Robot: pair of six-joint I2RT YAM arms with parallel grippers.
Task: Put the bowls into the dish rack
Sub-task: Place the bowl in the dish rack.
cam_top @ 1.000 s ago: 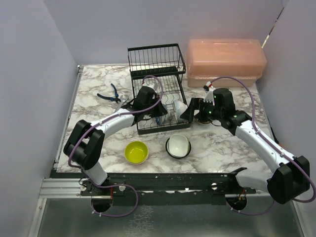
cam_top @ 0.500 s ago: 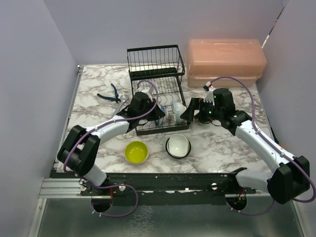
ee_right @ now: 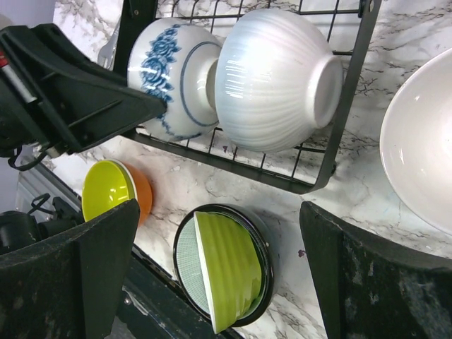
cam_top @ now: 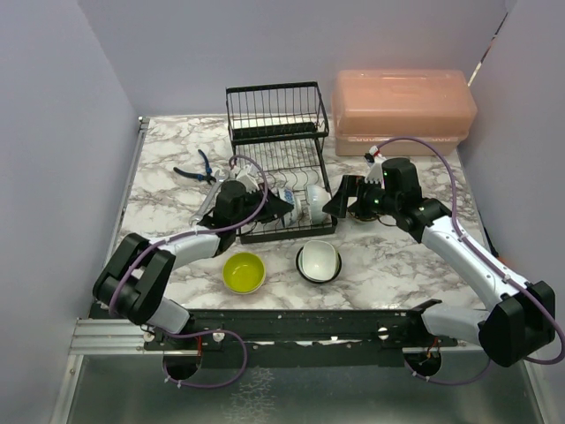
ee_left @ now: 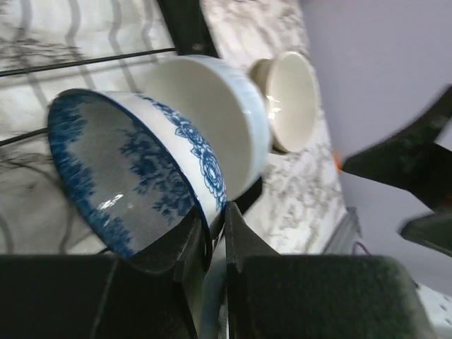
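Left wrist view: left gripper (ee_left: 215, 219) drawn narrow, its fingers (ee_left: 244, 247) pinching the rim of the blue-patterned bowl (ee_left: 134, 176). That bowl stands on edge in the lower tier of the dish rack (ee_left: 187, 28), hollow facing the left arm, foot tucked close to the mouth of the white ribbed bowl (ee_left: 212, 120) behind it. Right gripper (cam_top: 340, 196) spread wide and empty beside the rack's right end. Likely next is letting go and backing out leftward. On the table (cam_top: 397, 256), the yellow-green bowl (cam_top: 244, 272) lies nearer the left arm, the dark-rimmed bowl (cam_top: 319, 261) nearer the right.
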